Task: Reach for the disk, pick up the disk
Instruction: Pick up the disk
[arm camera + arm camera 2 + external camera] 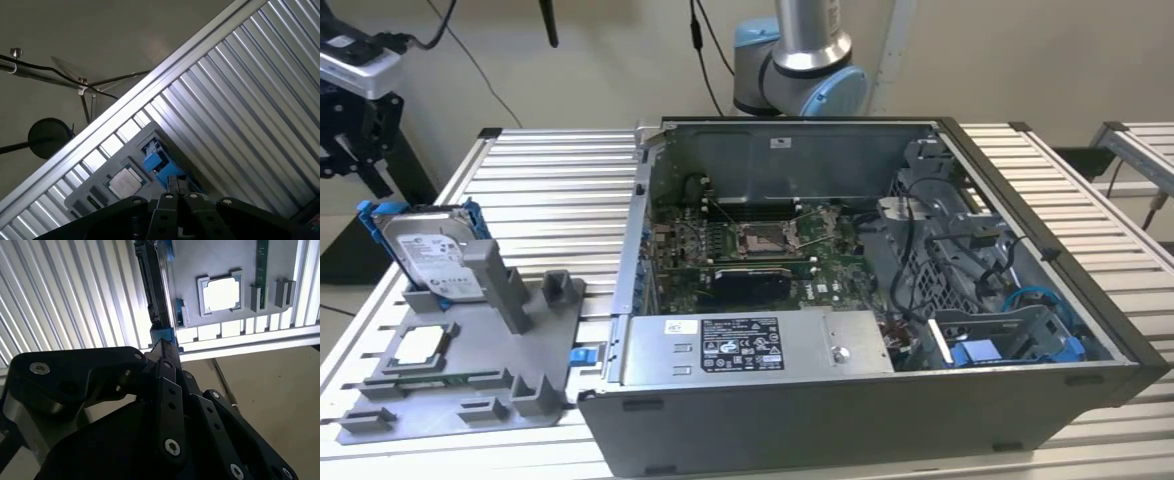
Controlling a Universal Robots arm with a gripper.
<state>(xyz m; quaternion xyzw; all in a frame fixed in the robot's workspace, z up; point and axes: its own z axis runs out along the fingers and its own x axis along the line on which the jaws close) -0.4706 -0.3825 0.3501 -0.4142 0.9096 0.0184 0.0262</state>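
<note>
The disk (438, 262) stands on edge ahead of my pincer (162, 347), which is closed; the reach is the step in hand, and I judge that grasping requires straddling its top edge.

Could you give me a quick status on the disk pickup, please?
Gripper short of disk, holding nothing. It stands upright in grey fixture. Nothing seen between them.
</note>
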